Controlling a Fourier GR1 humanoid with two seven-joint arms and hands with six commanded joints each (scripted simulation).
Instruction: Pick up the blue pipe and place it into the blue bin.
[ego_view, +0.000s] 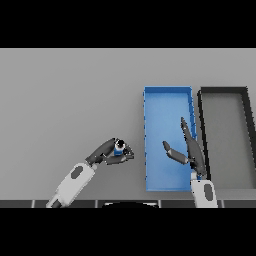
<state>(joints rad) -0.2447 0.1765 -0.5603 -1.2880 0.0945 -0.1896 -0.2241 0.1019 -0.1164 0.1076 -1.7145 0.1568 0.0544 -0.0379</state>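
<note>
A small blue pipe (119, 147) sits in my left hand (108, 152), whose fingers and thumb are curled round it, left of the blue bin (167, 97). The pipe shows a dark round end and a blue body. The hand with the pipe is a short way left of the bin's left wall. My right hand (189, 150) hovers over the bin's near right part, fingers straight and thumb spread, holding nothing.
A black bin (223, 90) stands directly right of the blue one, their long walls side by side. The grey table (70, 90) stretches wide to the left and far side.
</note>
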